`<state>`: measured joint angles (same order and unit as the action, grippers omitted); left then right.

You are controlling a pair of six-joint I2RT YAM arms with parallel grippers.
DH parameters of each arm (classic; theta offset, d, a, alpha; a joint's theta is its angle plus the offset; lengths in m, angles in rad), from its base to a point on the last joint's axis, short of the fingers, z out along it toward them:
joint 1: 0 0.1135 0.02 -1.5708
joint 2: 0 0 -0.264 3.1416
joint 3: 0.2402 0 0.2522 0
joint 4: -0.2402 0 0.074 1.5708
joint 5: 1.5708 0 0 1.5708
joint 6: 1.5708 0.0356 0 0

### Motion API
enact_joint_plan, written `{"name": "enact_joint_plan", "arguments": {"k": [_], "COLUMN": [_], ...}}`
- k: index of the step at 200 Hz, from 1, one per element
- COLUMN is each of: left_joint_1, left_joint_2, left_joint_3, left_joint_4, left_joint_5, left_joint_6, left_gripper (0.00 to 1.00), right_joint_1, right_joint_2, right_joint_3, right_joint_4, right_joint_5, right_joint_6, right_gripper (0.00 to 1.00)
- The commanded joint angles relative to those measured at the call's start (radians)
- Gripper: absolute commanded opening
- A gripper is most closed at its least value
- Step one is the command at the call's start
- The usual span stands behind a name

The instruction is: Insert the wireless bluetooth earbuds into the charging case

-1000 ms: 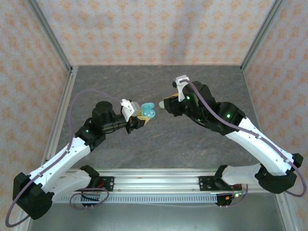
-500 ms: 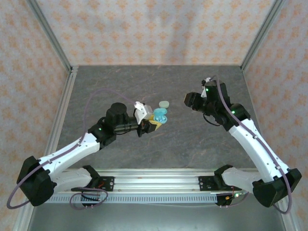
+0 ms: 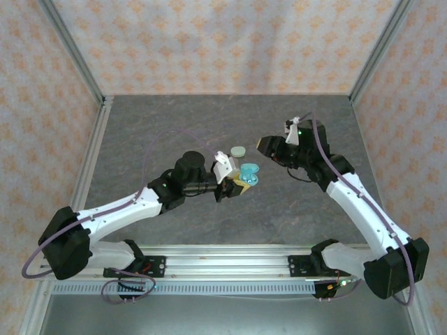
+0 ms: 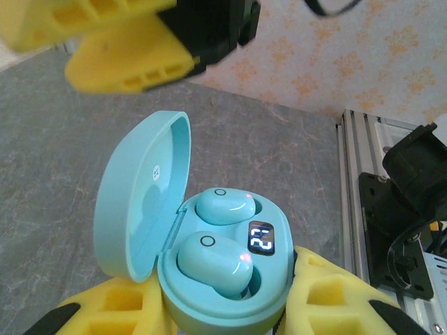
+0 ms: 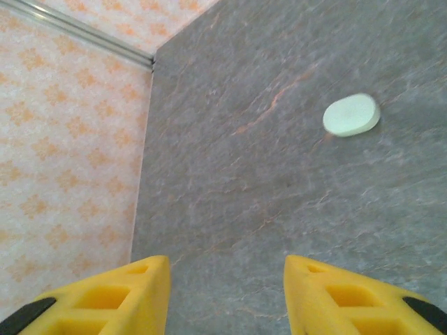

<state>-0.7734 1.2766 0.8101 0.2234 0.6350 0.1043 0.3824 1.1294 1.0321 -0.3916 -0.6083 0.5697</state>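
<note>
A light blue charging case (image 4: 230,279) stands open, lid (image 4: 143,192) swung left, with my left gripper (image 4: 223,310) shut on its base. Two light blue wireless bluetooth earbuds (image 4: 223,207) (image 4: 213,262) sit in its wells beside a lit display (image 4: 260,239). In the top view the case (image 3: 249,172) hangs just above mid-table in the left gripper (image 3: 244,179). My right gripper (image 3: 265,145) hovers to its upper right. Its jaws stand open with nothing between them (image 5: 227,279), and its yellow fingers (image 4: 129,66) show above the case.
A closed pale mint oval case (image 3: 238,151) lies on the grey table (image 3: 167,125) just behind the held case, also in the right wrist view (image 5: 351,114). Patterned walls with metal posts (image 3: 94,91) enclose the table; a rail (image 3: 230,255) runs along the near edge.
My left arm has carried the open case rightward toward mid-table. The right gripper has moved down and slightly to the right, and its jaws have widened.
</note>
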Motion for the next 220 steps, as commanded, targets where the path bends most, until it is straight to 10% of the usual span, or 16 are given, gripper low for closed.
{"name": "enact_joint_plan", "arguments": {"k": [1, 220], "left_joint_1": [-0.007, -0.007], "left_joint_2": [0.011, 0.026], "left_joint_3": [0.058, 0.080], "left_joint_4": [0.067, 0.051], "left_joint_5": [-0.014, -0.143], "left_joint_6": [-0.003, -0.033], "left_gripper": [0.00, 0.00], "right_joint_1": [-0.003, 0.034], "right_joint_2": [0.008, -0.151], "right_joint_3": [-0.034, -0.223], "right_joint_4": [0.102, 0.284], "right_joint_5": [-0.098, -0.209], "right_joint_6": [0.059, 0.251], "right_gripper": [0.47, 0.55]}}
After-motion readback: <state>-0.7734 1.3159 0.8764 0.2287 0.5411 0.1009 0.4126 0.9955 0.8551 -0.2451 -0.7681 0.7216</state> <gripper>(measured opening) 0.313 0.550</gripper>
